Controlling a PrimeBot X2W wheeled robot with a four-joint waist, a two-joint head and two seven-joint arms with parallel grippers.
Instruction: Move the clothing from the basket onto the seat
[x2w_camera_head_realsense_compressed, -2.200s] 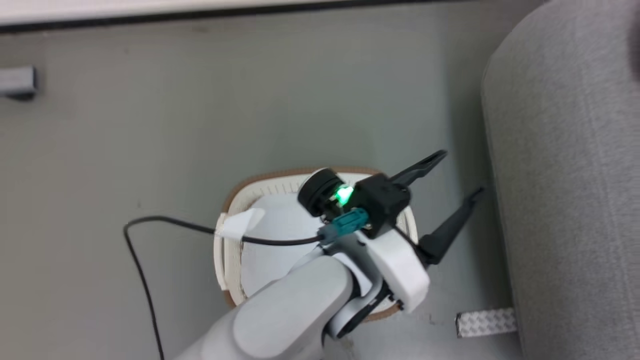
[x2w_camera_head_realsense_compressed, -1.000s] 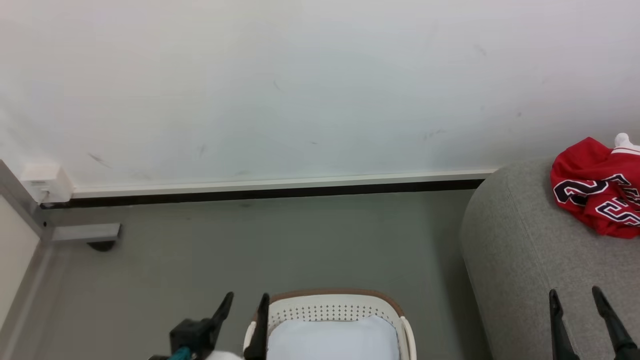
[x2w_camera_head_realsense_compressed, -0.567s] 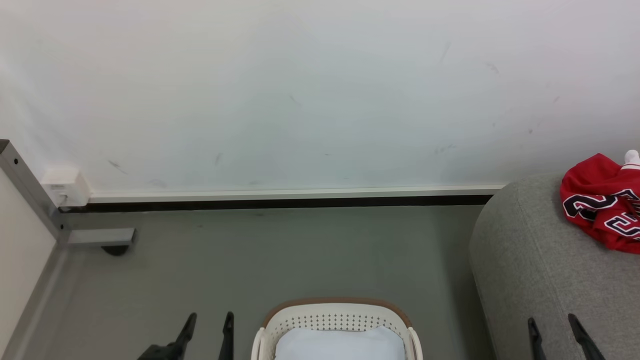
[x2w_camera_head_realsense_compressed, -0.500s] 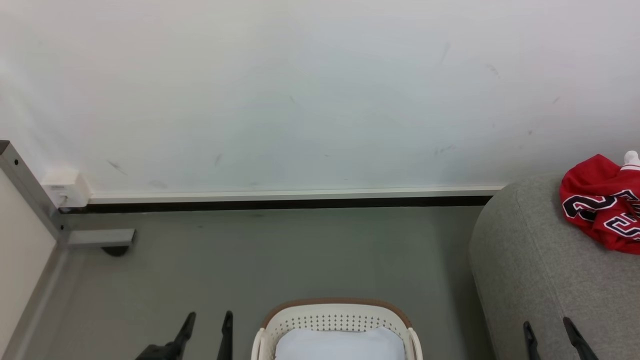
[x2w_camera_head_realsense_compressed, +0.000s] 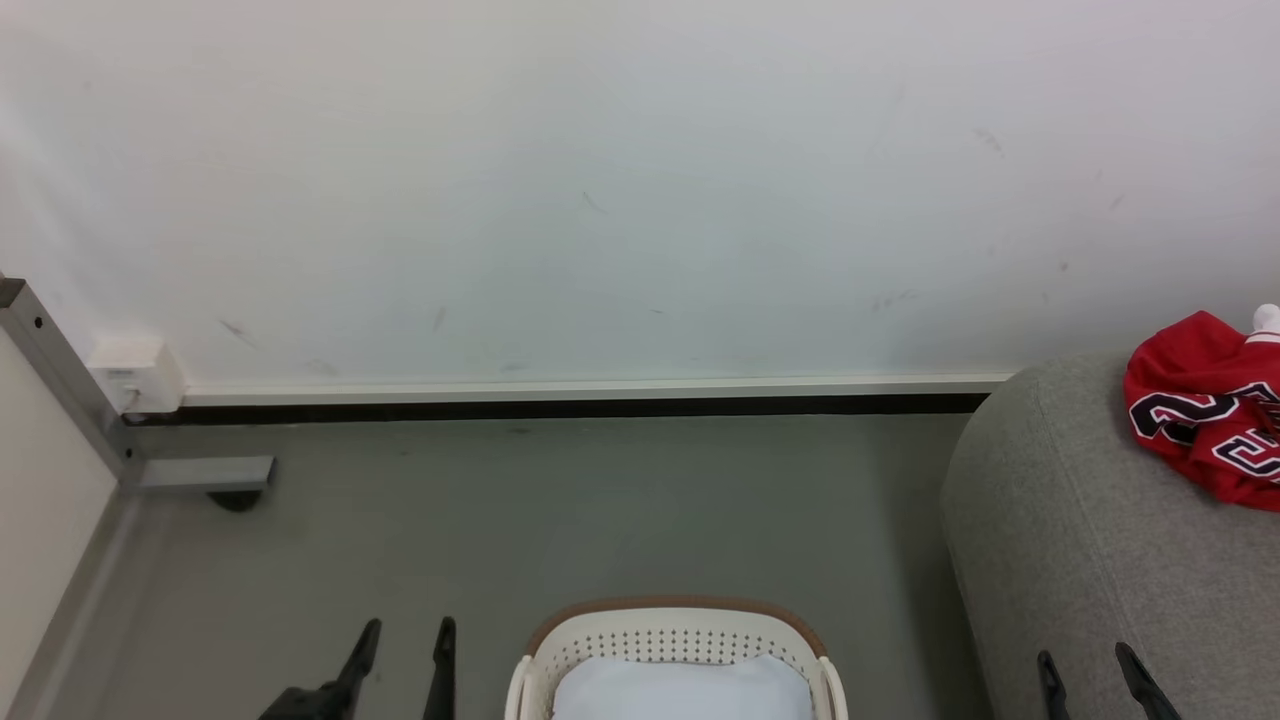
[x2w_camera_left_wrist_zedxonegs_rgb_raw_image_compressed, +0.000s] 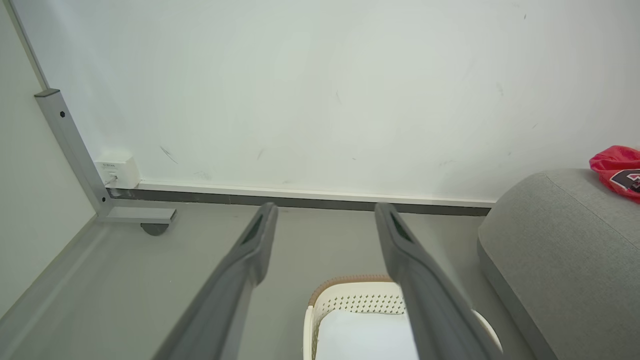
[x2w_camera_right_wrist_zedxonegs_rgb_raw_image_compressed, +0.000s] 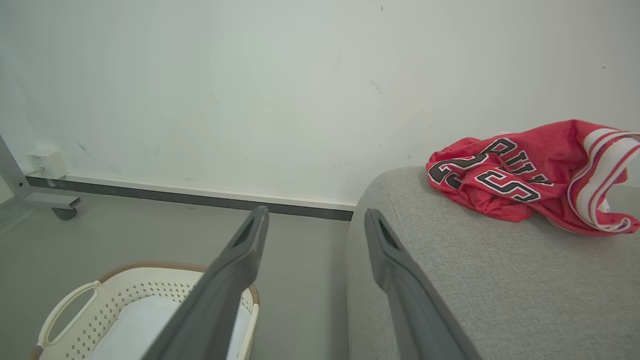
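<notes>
- Big change: a couple of seconds back the head camera was staring straight down at the basket, with one arm stretched over it and its hand spread and carrying nothing. Now the view has swung up to the wall (x2w_camera_head_realsense_compressed: 640, 180). That shift is mostly the camera moving, not the stuff.
- Over the last second both hands have stayed at the bottom edge of the head view. The left hand (x2w_camera_head_realsense_compressed: 410, 625) is just left of the laundry basket (x2w_camera_head_realsense_compressed: 675, 606), and the right hand (x2w_camera_head_realsense_compressed: 1083, 655) is in front of the grey seat (x2w_camera_head_realsense_compressed: 1080, 540). Looks like the arms are at rest.
- Both hands are spread wide with nothing between the fingers. The wrist views show that plainly.
- The red jersey (x2w_camera_head_realsense_compressed: 1195, 410) lies crumpled on top of the seat, toward the wall side, in the same spot as a second ago. It's well apart from both hands.
- The basket has just the pale blue-white pad (x2w_camera_head_realsense_compressed: 680, 690) in it, with no red fabric in the part that shows. Judging by that, the task is pretty much done and there's nothing left to carry over.
- Around it all: bare grey floor (x2w_camera_head_realsense_compressed: 600, 500), a dark baseboard (x2w_camera_head_realsense_compressed: 560, 408), a metal frame leg (x2w_camera_head_realsense_compressed: 200, 472) with a caster off at the left, and a small white box (x2w_camera_head_realsense_compressed: 135, 372) low on the wall.
- None of that sits anywhere near the basket-to-seat path, so nothing looks to be in the way.
</notes>
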